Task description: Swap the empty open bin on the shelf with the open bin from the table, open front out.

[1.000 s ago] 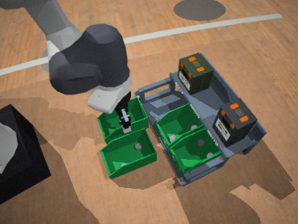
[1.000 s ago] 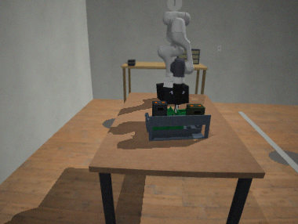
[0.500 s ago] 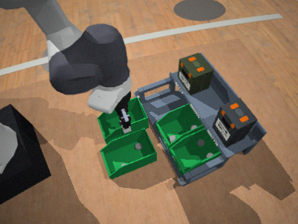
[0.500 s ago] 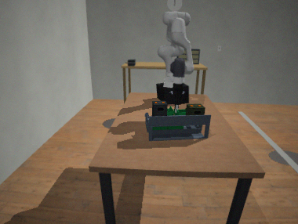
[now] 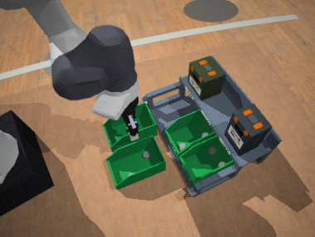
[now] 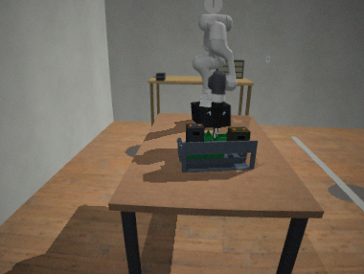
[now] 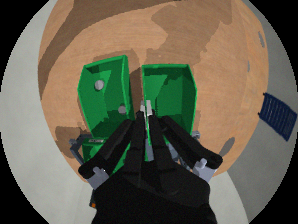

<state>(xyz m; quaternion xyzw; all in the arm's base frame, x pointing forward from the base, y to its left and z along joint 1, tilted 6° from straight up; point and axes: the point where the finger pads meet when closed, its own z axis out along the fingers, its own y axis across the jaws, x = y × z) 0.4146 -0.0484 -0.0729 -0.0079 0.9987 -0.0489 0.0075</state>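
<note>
Two green open bins stand side by side on the table, left of the grey shelf (image 5: 211, 137). The nearer bin (image 5: 137, 162) holds small grey parts; in the wrist view it is on the left (image 7: 103, 99). The farther bin (image 5: 124, 124) is empty; in the wrist view it is on the right (image 7: 172, 96). My gripper (image 5: 133, 133) points down at the line between the two bins. Its fingers (image 7: 148, 107) are pressed together on the empty bin's thin side wall, the one next to the parts bin. Both bins rest on their bases.
The shelf holds two more green bins with parts (image 5: 188, 130) (image 5: 207, 157) and has a vacant place (image 5: 167, 108) at its far left. Two dark boxes with orange tabs (image 5: 207, 76) (image 5: 248, 130) sit on its top. The arm's black base (image 5: 18, 162) stands at the left.
</note>
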